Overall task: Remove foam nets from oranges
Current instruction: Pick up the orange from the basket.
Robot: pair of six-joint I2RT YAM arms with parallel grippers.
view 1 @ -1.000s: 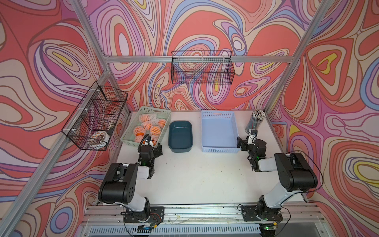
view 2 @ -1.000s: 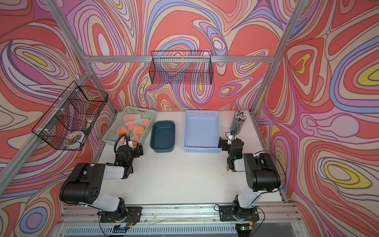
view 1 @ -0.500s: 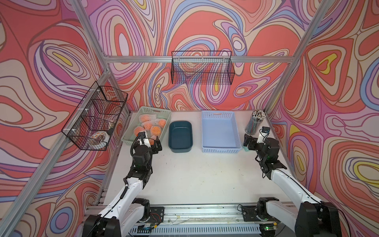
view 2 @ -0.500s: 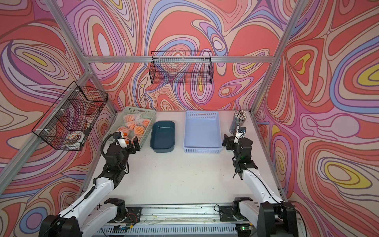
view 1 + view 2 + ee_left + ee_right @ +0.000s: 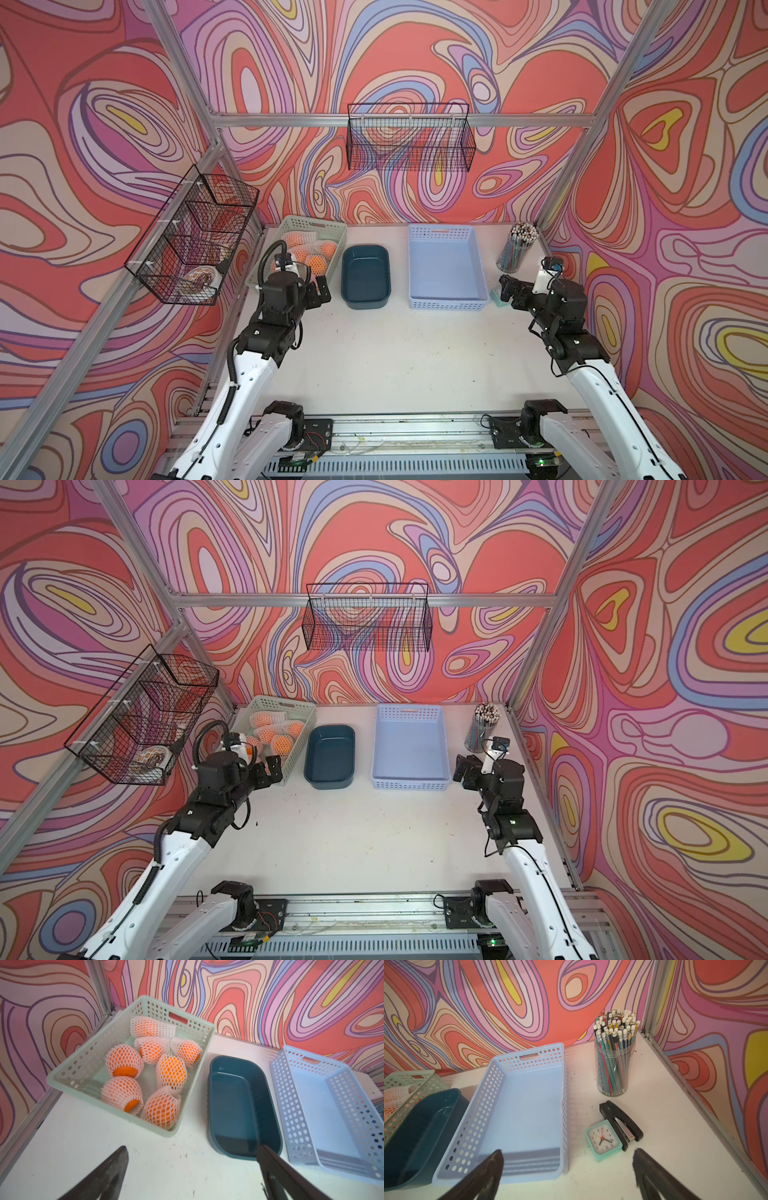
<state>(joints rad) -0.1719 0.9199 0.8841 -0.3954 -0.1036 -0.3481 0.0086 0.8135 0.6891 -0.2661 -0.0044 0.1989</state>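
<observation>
Several oranges, each wrapped in a white foam net, lie in a pale green perforated basket at the table's back left; in both top views they show as orange and white lumps. My left gripper hovers just in front of that basket's near end, open and empty. My right gripper hangs at the right side of the table, open with nothing between its fingers.
A dark teal tub and a light blue perforated basket stand side by side right of the green basket. A jar of pencils, a small mint clock and a black stapler sit at the right. Black wire baskets hang on the walls.
Both arms have unfolded from a low tucked pose and lifted up. The grippers stay near the baskets' front ends, open throughout. Nothing on the table has moved.
</observation>
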